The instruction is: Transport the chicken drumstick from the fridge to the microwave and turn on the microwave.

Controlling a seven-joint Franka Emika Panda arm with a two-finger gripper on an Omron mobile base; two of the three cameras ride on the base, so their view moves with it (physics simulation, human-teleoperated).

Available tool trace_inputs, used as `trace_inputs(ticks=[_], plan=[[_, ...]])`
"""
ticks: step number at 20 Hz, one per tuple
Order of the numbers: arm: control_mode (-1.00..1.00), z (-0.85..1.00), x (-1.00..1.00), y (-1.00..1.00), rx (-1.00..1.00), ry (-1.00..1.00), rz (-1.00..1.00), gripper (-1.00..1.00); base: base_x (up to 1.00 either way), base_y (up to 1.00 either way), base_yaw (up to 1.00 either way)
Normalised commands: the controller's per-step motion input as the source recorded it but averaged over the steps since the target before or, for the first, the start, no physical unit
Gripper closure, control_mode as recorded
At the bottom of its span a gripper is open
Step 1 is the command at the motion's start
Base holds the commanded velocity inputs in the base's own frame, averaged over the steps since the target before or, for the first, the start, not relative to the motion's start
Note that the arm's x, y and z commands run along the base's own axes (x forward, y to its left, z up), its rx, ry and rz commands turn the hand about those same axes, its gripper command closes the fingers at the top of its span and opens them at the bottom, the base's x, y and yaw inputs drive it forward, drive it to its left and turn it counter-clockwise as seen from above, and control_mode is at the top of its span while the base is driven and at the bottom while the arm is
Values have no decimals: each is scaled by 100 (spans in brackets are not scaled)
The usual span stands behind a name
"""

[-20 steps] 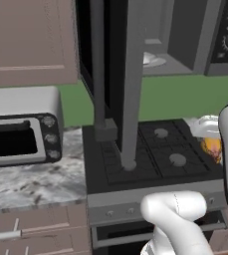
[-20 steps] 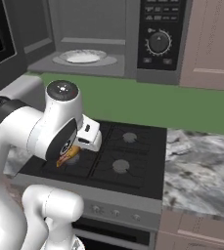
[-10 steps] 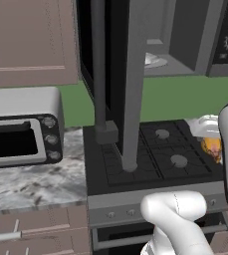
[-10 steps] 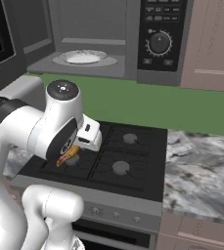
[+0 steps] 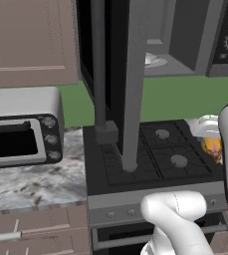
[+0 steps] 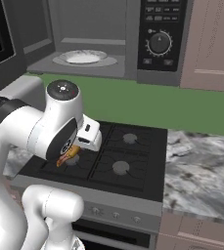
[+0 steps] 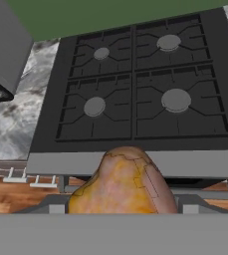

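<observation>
Chicken drumstick (image 7: pixel 123 182): lumpy, golden-orange to brown, with a faceted skin, filling the lower middle of the hand view. It is hanging in the gripper (image 6: pixel 68 154) in front of the stove (image 6: pixel 133 156), near its middle. The jaws are pinching it, and the finger tips themselves are showing on either side of the meat. In the right base view only its orange end is peeking out under the white hand; in the left base view it is showing as a small orange patch (image 5: pixel 211 148) beside the dark arm link.

Stove: flat black top with four round grey burners under square grates, and a grey front panel with small knobs. The hand view is looking down at a slant on all four burners.

Microwave (image 6: pixel 133 39): dark grey box up behind the stove, standing open, with a pale round plate (image 6: pixel 82 57) lying inside and a black control strip with a ribbed dial to its right.

Toaster oven (image 5: pixel 21 127): silver, boxy, three knobs, sitting to the left of the stove on a mottled grey marble counter (image 5: pixel 31 182).

Wall: plain green behind the stove.
</observation>
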Motion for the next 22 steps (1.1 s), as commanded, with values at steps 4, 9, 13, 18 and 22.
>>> trace_inputs(ticks=[4,9,13,18,22], plan=[[100,0,0,0,0,0,0,100,0,0,0],[100,0,0,0,0,0,0,100,0,0,0],[-100,0,0,0,0,0,0,100,0,0,0],[-100,0,0,0,0,0,0,100,0,0,0],[-100,0,0,0,0,0,0,100,0,0,0]])
